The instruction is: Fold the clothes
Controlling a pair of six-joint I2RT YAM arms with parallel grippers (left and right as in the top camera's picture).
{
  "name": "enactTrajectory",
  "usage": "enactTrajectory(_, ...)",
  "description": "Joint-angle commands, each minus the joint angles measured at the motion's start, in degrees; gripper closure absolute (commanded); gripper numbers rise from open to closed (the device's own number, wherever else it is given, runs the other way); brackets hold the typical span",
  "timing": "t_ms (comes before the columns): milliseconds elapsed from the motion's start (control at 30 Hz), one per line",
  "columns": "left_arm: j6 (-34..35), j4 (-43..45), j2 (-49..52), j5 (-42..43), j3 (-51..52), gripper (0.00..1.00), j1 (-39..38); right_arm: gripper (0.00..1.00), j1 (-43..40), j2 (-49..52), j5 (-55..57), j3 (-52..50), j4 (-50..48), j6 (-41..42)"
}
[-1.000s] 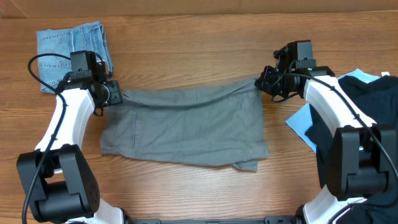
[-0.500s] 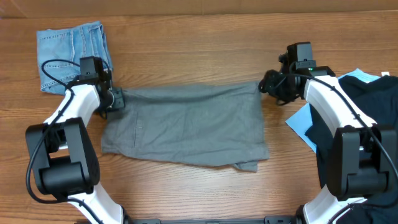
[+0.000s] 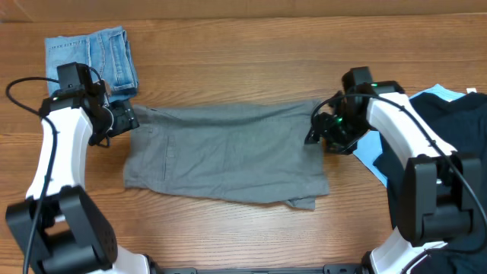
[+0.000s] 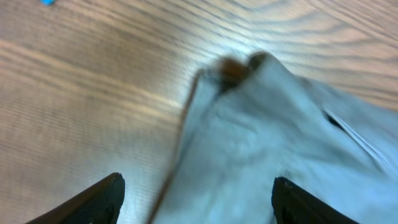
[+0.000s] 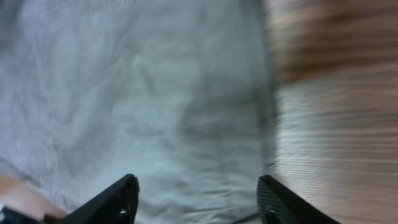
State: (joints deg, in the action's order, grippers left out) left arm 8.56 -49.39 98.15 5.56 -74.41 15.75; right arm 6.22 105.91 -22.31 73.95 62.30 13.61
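Your large plain grey cloth shorts (image 3: 228, 156) lie spread flat mid-way across the wooden tabletop (image 3: 243, 61). Your left tool (image 3: 124, 119) sits just off their upper left corner, fingers apart with nothing between them. Your right tool (image 3: 319, 131) is over the upper right edge, also released, with grey fabric below it. Folded blue denim shorts (image 3: 91, 55) lie far left. A black garment (image 3: 449, 125) on a light-blue piece (image 3: 367, 148) lies far right.

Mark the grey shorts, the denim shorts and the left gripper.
grey shorts (image 3: 228, 152): overhead view, centre of fabric.
denim shorts (image 3: 103, 47): overhead view, folded top layer.
left gripper (image 3: 131, 119): overhead view, between fingertips.
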Motion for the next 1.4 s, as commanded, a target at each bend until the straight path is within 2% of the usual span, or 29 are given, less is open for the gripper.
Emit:
enactTrajectory(0,2.93,-2.38,-0.2,1.66,0.61,0.2,-0.39,0.45,3.23,-1.75,-0.92,-1.79,-0.79,-1.77)
enactTrajectory(67,3.3,-2.4,0.68,1.77,1.84,0.18,-0.39,0.7,5.01,-1.64,3.19,-4.79,-3.37,1.27)
enactTrajectory(133,3.26,-2.43,1.92,1.79,2.78,0.16,-0.39,0.86,6.19,-1.64,6.23,-8.35,-6.84,5.2)
enactTrajectory(167,3.28,-2.45,2.38,1.75,3.1,0.16,-0.39,0.89,6.49,-1.64,7.19,-9.99,-8.41,6.67)
enactTrajectory(267,3.26,-2.43,4.55,1.55,4.15,0.1,-0.28,0.96,6.43,-1.64,9.9,-14.64,-11.91,12.13)
enactTrajectory(333,3.13,-2.43,6.54,1.36,4.42,0.07,-0.28,0.96,5.55,-1.64,10.32,-16.55,-13.05,13.66)
enactTrajectory(400,2.95,-2.14,8.98,1.38,4.46,0.0,-0.28,0.96,4.39,-1.64,10.32,-17.38,-12.98,13.64)
enactTrajectory(567,-0.42,-0.96,15.67,2.75,4.46,0.0,-0.28,0.96,2.23,-1.64,10.29,-17.38,-12.11,13.16)
enactTrajectory(667,-4.24,0.04,20.13,7.85,4.46,0.0,-0.31,0.96,2.05,-1.64,10.16,-17.35,-11.98,13.18)
enactTrajectory(867,-13.29,1.42,25.18,20.98,4.46,0.25,-0.46,0.96,2.12,-1.64,10.05,-17.35,-11.47,12.98)
enactTrajectory(1033,-16.17,1.2,25.29,22.64,4.46,0.48,-1.44,0.96,2.12,-1.66,10.05,-17.2,-11.52,12.98)
enactTrajectory(1167,-16.28,-0.44,25.16,22.99,4.44,0.88,-2.34,0.96,2.12,-1.7,10.03,-17.18,-11.43,13.0)
enactTrajectory(1200,-16.26,-1.29,24.96,22.84,4.35,0.96,-2.27,0.96,2.12,-1.79,10.05,-16.92,-11.06,12.98)
enactTrajectory(1300,-16.2,-4.81,24.0,22.8,2.4,0.96,-1.27,0.96,2.12,-3.02,10.08,-15.28,-9.14,12.2)
enactTrajectory(1367,-15.72,-10.75,21.81,22.73,-1.97,0.96,0.52,0.96,2.1,-6.62,10.08,-12.87,-6.64,11.72)
